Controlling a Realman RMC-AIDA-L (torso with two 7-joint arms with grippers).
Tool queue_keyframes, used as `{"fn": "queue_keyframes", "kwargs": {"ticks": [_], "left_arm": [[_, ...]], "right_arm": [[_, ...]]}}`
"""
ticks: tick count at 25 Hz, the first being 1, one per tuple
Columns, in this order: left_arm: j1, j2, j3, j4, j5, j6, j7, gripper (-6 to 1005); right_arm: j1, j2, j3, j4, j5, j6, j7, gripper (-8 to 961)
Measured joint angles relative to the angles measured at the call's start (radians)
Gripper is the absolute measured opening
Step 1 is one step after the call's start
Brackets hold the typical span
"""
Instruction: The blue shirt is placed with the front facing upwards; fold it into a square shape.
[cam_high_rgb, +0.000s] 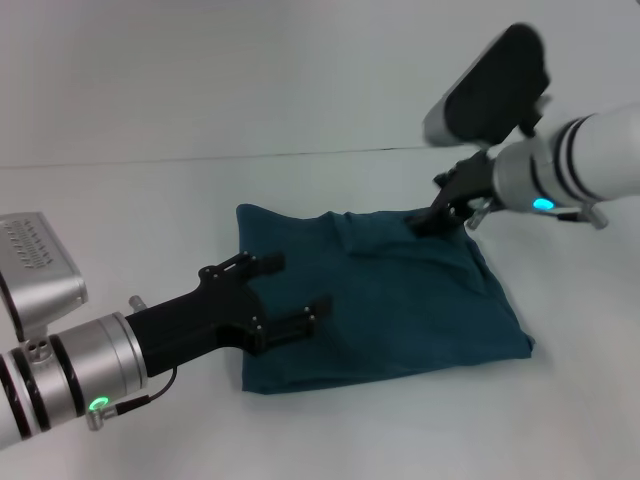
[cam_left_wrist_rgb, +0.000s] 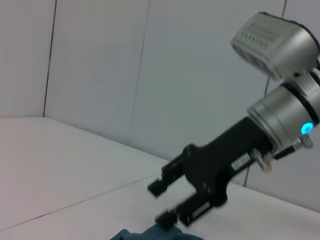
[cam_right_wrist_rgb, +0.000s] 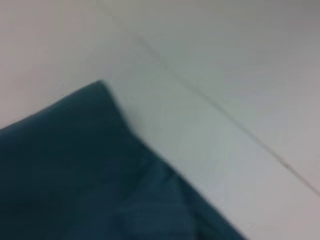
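The blue shirt (cam_high_rgb: 400, 300) lies folded into a rough square on the white table (cam_high_rgb: 150, 220), with no lettering showing. My left gripper (cam_high_rgb: 298, 283) hovers open over the shirt's near-left part, nothing between its fingers. My right gripper (cam_high_rgb: 428, 220) is at the shirt's far right corner. The left wrist view shows that right gripper (cam_left_wrist_rgb: 161, 202) open, one fingertip (cam_left_wrist_rgb: 165, 218) low at the edge of the shirt (cam_left_wrist_rgb: 150, 234). The right wrist view shows only a corner of the shirt (cam_right_wrist_rgb: 75, 175) on the table.
A pale wall (cam_high_rgb: 250, 70) rises behind the table's far edge. Bare table surface (cam_high_rgb: 560, 420) surrounds the shirt on all sides.
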Motion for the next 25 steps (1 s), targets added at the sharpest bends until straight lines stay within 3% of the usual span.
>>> {"fn": "queue_keyframes", "kwargs": {"ticks": [7, 13, 19, 25], "left_arm": [[-0.002, -0.003, -0.002, -0.001, 0.0, -0.001, -0.004, 889], [-0.002, -0.005, -0.002, -0.001, 0.0, -0.004, -0.004, 887], [-0.002, -0.005, -0.002, -0.001, 0.0, -0.005, -0.005, 888], [0.001, -0.005, -0.006, -0.002, 0.0, -0.005, -0.002, 888]], "right_arm": [[0.02, 0.004, -0.085, 0.048, 0.0, 0.015, 0.026, 684], [0.106, 0.004, -0.122, 0.219, -0.053, 0.118, 0.114, 682], [0.124, -0.001, -0.111, 0.254, -0.099, 0.189, 0.215, 679], [0.143, -0.005, -0.021, 0.302, -0.173, 0.232, 0.261, 678]]}}
